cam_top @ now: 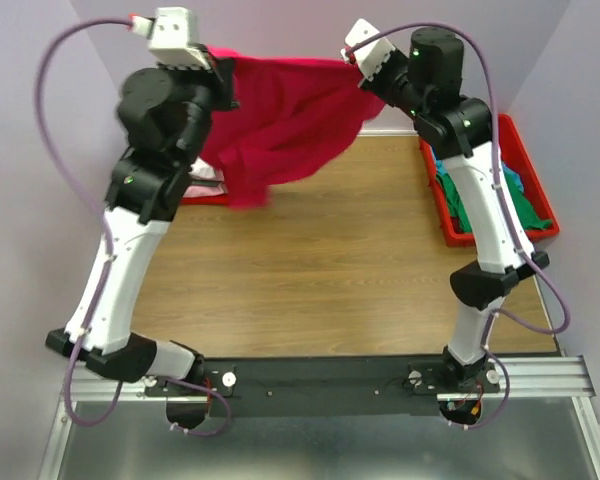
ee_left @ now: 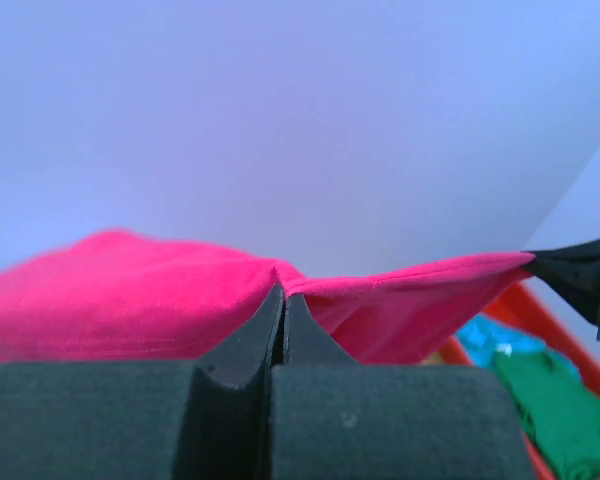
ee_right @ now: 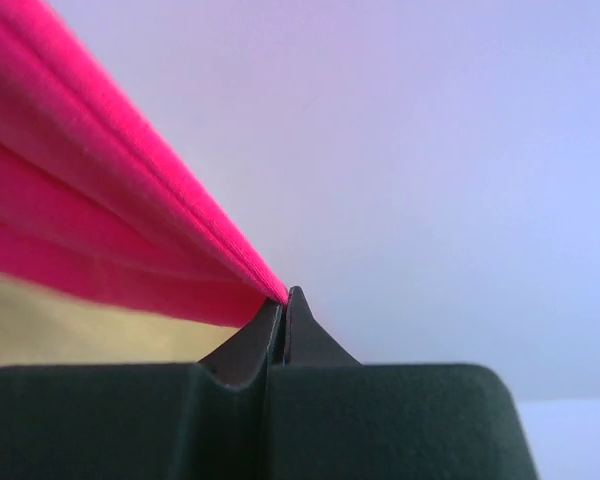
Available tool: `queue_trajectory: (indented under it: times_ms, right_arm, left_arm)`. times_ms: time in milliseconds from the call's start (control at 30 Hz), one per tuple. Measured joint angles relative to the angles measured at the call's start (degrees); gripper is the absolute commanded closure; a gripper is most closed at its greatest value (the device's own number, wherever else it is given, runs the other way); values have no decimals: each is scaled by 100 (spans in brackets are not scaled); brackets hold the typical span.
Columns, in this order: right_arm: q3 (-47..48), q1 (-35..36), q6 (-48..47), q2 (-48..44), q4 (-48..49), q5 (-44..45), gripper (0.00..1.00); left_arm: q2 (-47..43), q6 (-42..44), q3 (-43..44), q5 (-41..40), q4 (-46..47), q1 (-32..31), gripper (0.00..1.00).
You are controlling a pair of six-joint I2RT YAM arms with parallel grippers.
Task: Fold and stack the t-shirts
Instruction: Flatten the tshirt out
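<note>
Above the far end of the wood-grain table [cam_top: 310, 280]: one crimson-pink t-shirt [cam_top: 290, 120], soft matte knit, held aloft with its top edge stretched between both arms and the rest hanging in loose folds.

Left gripper [ee_left: 283, 300]: black wedge-shaped tips pressed together on a pinch of the shirt's edge.

Right gripper [ee_right: 285, 298]: tips likewise clamped on the opposite corner, the cloth fanning away in taut pleats.

Right of the table: rigid red plastic tray [cam_top: 510, 130], rectangular, holding a crumpled green t-shirt [ee_left: 560, 410] and a teal t-shirt [ee_left: 490, 335].
</note>
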Motion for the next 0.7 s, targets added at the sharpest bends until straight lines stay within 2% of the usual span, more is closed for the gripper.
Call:
queue_trajectory:
  times_ms: [67,133,267,400,467,533,567,700]
  right_arm:
    - [254,87,-162,-105,127,-11,100]
    - [337,240,-258,-452,247,-81,100]
    - [-501,267,-284,-1449,232,-549,100]
    - [-2459,199,-365,-2798,-461,-1266,100]
    - [-3215,42,-444,-3206,-785,-1582,100]
    - [-4535,-269,-586,-3762,-1174,-1958,100]
    - [-4905,-372,-627,-3910,-1349,-2031,100]
    - [-7350,-708,-909,-4887,-1836,-2363,100]
  left_arm:
    - [-105,151,391,9,-42,-24,100]
    - [-466,271,358,52,-118,-24,100]
    - [-1639,295,-1110,560,-92,-46,100]
    - [-2822,-33,-3187,1473,-105,-24,100]
    - [-3163,-264,-3963,1996,-155,-20,100]
    - [-3526,-601,-5023,2647,-59,-35,100]
    - [-3659,-723,-5368,2859,-92,-81,100]
    - [-4079,-1327,-6577,3731,-398,-459,100]
